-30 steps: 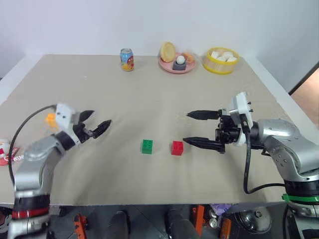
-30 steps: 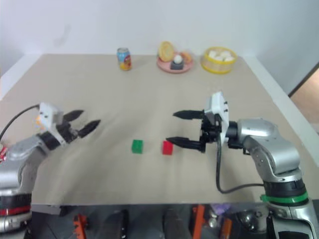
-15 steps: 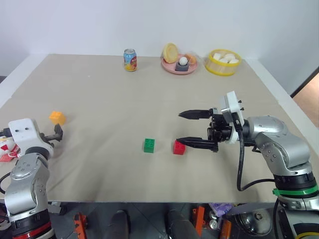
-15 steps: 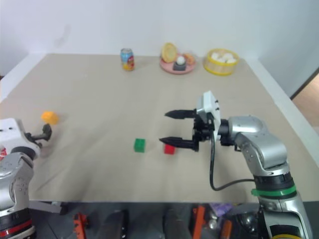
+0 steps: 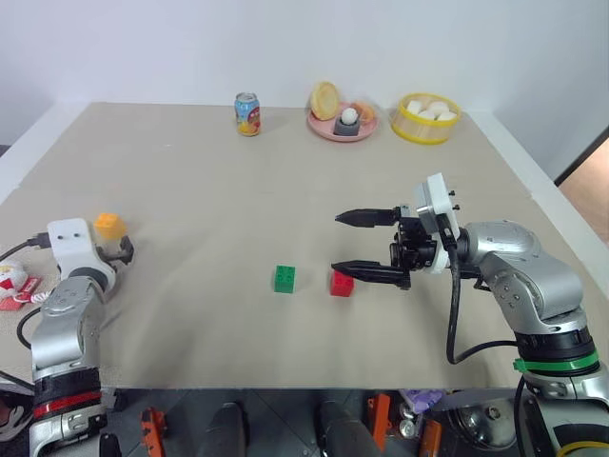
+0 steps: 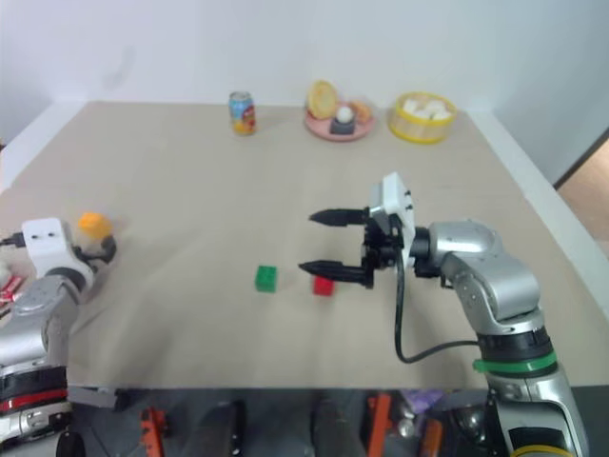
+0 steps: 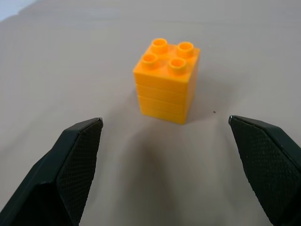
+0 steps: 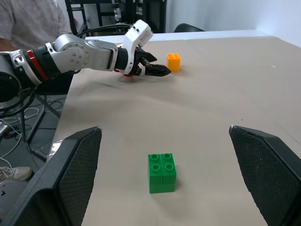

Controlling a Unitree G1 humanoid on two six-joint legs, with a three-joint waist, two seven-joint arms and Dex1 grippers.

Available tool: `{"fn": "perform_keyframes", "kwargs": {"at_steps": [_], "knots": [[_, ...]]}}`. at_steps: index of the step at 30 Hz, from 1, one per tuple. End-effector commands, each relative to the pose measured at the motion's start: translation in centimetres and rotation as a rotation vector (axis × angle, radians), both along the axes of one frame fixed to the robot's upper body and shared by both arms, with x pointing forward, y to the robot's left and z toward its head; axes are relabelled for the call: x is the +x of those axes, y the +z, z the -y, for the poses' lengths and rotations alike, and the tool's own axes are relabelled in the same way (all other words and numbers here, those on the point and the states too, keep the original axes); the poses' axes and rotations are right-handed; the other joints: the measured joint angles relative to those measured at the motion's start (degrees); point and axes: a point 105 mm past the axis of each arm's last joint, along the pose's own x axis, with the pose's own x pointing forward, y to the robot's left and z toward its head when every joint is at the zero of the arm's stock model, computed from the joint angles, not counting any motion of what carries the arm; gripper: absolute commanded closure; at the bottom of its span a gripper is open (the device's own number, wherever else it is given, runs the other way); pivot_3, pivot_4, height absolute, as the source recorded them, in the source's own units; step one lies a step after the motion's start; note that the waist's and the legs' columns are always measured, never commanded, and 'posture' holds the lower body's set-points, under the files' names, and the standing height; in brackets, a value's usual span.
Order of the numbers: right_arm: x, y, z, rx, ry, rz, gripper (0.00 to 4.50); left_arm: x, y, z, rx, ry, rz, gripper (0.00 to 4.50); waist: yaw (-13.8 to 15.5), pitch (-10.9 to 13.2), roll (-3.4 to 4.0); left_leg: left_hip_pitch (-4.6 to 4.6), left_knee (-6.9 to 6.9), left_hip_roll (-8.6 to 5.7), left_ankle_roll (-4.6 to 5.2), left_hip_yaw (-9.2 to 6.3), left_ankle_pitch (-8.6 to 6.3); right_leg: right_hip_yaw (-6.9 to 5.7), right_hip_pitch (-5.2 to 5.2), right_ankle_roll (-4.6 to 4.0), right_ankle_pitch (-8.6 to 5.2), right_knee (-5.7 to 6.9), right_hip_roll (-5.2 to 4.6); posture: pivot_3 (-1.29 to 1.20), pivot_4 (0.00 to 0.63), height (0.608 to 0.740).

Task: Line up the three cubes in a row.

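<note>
Orange-yellow cube [image 7: 168,80] near table's [image 5: 285,190] left edge.

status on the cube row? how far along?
Done: the green cube and red cube sit side by side mid-table, a small gap between them. In hand: nothing held. The left gripper, jaws open, faces the orange-yellow cube, which sits apart near the table's left edge. The right gripper hovers open by the red cube. Left: grasp the orange-yellow cube and bring it into line with the pair.

A robot test lab: plain white walls, a paper-covered table [image 5: 285,181], loose cables [image 8: 19,120] on the floor.
</note>
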Motion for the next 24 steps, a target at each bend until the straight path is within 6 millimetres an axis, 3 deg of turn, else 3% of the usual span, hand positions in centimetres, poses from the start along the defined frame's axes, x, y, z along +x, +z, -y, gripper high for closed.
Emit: {"fn": "perform_keyframes", "kwargs": {"at_steps": [1, 6, 16, 24], "knots": [[-0.4, 1.1, 0.3, 0.0, -0.011, 0.069, 0.0, 0.8, 1.7, -0.9, 0.034, 0.014, 0.053, 0.06, 0.0, 0.0, 0.0, 0.0, 0.0, 0.0, 0.0, -0.01, 0.0, -0.01, 0.0, 0.0, 0.0, 0.0, 0.0, 0.0, 0.15, 0.74], [-0.3, 1.1, 0.4, -0.001, -0.023, 0.073, 0.0, 1.8, 1.7, -1.2, 0.022, 0.02, 0.053, 0.06, 0.0, 0.0, 0.0, -0.01, -0.02, 0.0, 0.0, 0.01, 0.0, -0.01, -0.01, 0.01, -0.01, 0.0, -0.01, 0.0, 0.15, 0.74], [-0.1, 1.3, 0.8, -0.009, -0.041, 0.086, 0.0, 3.7, 0.8, 0.3, 0.026, -0.078, 0.021, 0.06, 0.1, 0.0, 0.0, 0.0, -0.09, -0.02, 0.0, 0.0, 0.0, -0.03, 0.0, 0.03, -0.02, -0.03, -0.02, 0.0, 0.15, 0.74], [0.1, 1.3, 1.1, -0.017, -0.058, 0.087, 0.0, 3.8, 0.8, 0.3, 0.017, -0.067, 0.04, 2.58, -0.1, 0.0, 0.0, 0.03, -0.1, -0.02, -0.02, 0.0, 0.02, -0.03, 0.0, 0.03, 0.01, -0.02, -0.03, 0.0, 0.15, 0.74]]}}
